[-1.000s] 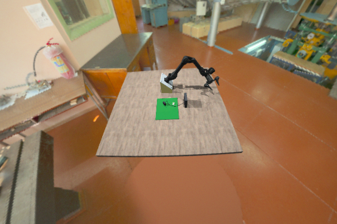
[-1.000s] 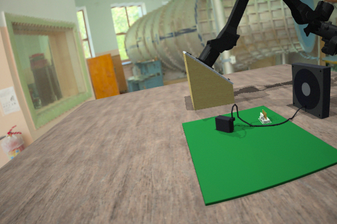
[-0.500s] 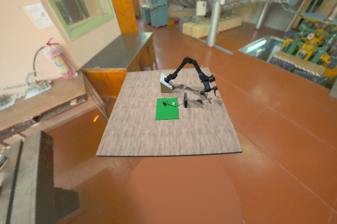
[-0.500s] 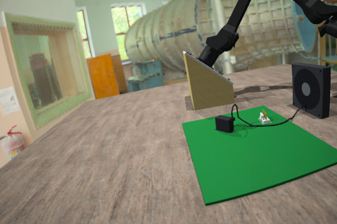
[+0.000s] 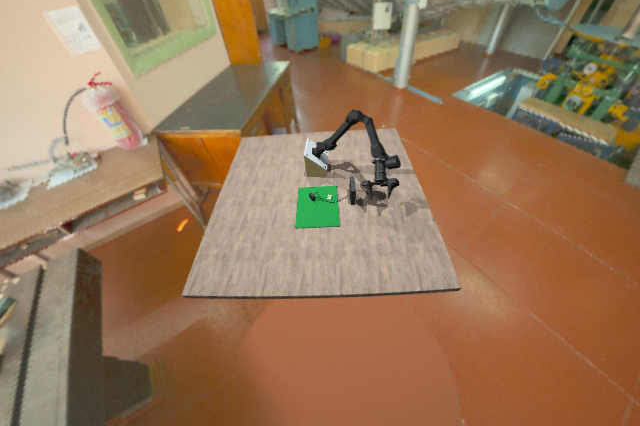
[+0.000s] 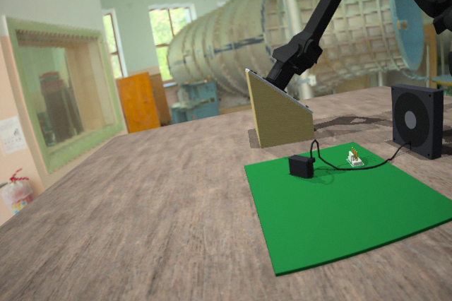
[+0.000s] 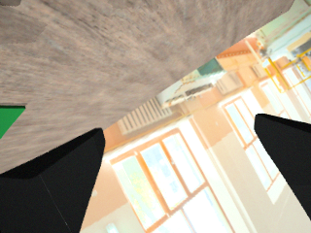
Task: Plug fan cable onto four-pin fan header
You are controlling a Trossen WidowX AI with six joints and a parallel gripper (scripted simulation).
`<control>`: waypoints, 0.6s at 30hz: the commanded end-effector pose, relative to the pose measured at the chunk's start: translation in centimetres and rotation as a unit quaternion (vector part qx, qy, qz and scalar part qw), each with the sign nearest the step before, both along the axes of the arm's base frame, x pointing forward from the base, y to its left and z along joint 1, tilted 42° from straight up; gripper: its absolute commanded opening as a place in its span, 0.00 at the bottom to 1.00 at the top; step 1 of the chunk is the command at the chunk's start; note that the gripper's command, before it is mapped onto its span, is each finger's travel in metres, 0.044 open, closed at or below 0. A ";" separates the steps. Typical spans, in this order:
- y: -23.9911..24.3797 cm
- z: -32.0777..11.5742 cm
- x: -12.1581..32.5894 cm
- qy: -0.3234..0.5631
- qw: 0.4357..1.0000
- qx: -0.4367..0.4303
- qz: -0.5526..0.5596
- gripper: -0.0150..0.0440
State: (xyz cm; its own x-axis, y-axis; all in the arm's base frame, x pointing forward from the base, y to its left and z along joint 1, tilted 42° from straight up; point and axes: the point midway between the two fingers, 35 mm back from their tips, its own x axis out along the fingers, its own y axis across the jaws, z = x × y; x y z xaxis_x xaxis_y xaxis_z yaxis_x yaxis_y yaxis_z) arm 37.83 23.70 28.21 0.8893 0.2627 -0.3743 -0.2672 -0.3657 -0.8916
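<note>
The arm [image 5: 366,126] [image 6: 330,6] arches high, its spread, empty fingers [image 5: 369,190] angled downward beyond the fan [image 5: 352,190] [image 6: 416,120]; the unplugged plug [image 5: 312,197] [image 6: 301,166] lies well apart from them, on the green board [image 5: 317,214] [image 6: 339,210].

From my station I note the black fan [image 5: 352,190] [image 6: 417,121] standing upright beside the green board [image 5: 317,215] [image 6: 339,210], obstructing low passage between jaws [image 5: 379,194] and header [image 5: 329,197] [image 6: 354,160]. The cable [image 5: 337,201] [image 6: 361,169] crosses close by the header. Clearance above the pins is unobstructed.
</note>
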 end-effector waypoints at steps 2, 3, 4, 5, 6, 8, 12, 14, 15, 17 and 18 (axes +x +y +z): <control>-4.5 -2.3 2.0 0.065 0.996 0.022 -0.055 1.00; -5.6 -2.9 2.3 0.080 0.994 0.025 -0.068 1.00; -6.8 -3.5 2.6 0.096 0.992 0.030 -0.082 1.00; -7.9 -4.1 2.8 0.112 0.988 0.035 -0.095 1.00; -8.8 -5.0 3.0 0.133 0.985 0.036 -0.106 1.00; -10.5 -7.8 3.3 0.191 0.972 0.039 -0.128 1.00; -14.5 -13.4 2.9 0.314 0.930 0.059 -0.182 1.00; -16.5 -15.9 2.2 0.374 0.900 0.075 -0.212 1.00; -17.4 -17.0 1.7 0.403 0.882 0.085 -0.227 1.00; -19.3 -19.2 0.5 0.463 0.840 0.108 -0.260 1.00; -20.3 -20.3 -0.3 0.495 0.813 0.122 -0.279 1.00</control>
State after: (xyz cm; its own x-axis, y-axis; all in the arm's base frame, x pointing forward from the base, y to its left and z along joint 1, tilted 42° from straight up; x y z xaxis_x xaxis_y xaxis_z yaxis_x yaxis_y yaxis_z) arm 39.04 5.66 10.22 0.3341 0.0617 -0.9405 -0.9405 0.0874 -0.3284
